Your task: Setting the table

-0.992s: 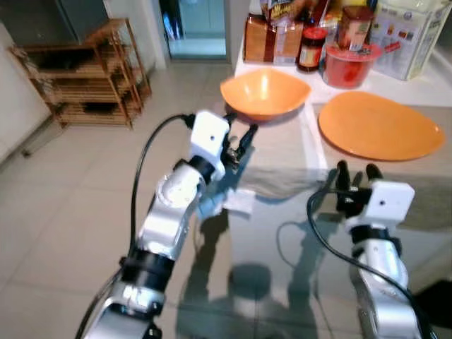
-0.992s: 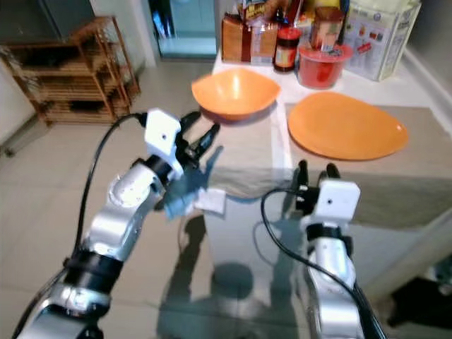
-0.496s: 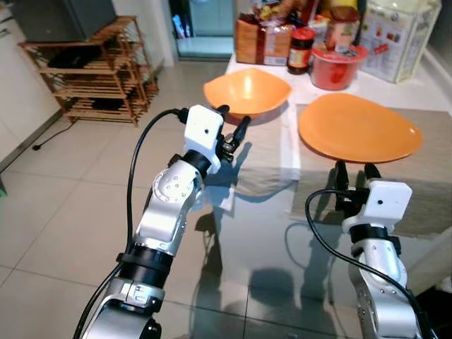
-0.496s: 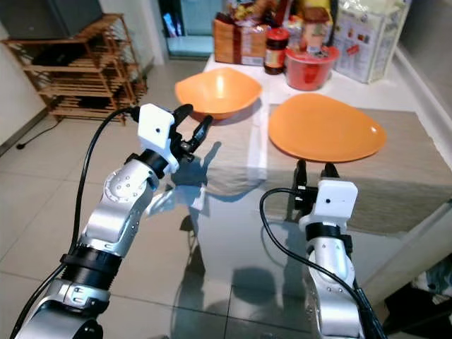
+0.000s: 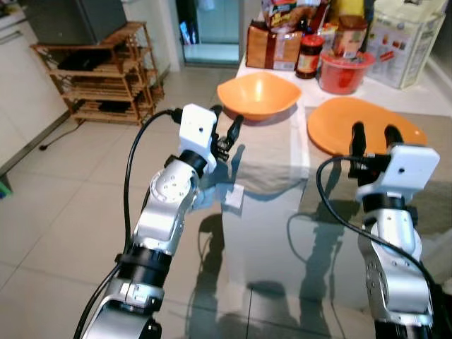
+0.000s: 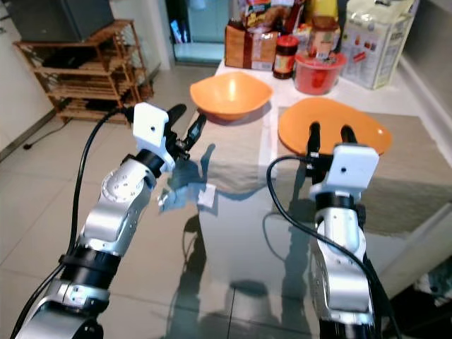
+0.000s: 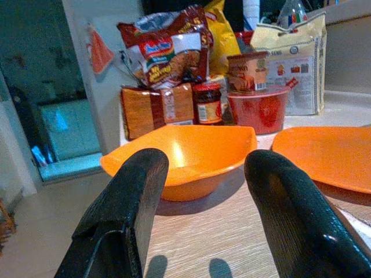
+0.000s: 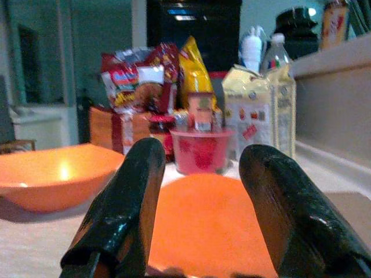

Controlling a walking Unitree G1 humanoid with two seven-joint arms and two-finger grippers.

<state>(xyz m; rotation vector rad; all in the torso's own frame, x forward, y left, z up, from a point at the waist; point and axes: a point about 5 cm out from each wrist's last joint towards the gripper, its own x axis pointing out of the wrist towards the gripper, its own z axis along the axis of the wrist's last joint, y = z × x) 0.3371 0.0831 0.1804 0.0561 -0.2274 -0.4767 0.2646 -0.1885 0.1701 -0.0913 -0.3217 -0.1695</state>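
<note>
An orange bowl (image 5: 259, 95) sits near the far left of the table, with a flat orange plate (image 5: 339, 120) to its right. My left gripper (image 5: 227, 119) hovers open just in front of the bowl, above the grey placemat (image 5: 265, 159). In the left wrist view the bowl (image 7: 191, 156) lies between the two black fingers (image 7: 124, 220). My right gripper (image 5: 374, 131) is open and raised over the near edge of the plate, hiding part of it. The right wrist view shows the plate (image 8: 208, 226) straight ahead between its fingers (image 8: 122, 214).
Groceries crowd the back of the table: a bread bag (image 5: 272, 46), a jar (image 5: 308, 60), a red tub (image 5: 346, 70) and a white bag (image 5: 406, 39). The near tabletop is covered by placemats. A wooden rack (image 5: 99, 78) stands on the tiled floor at left.
The view has shifted. My right gripper has risen and moved forward, from short of the plate to over its near edge. The left gripper stays in front of the bowl.
</note>
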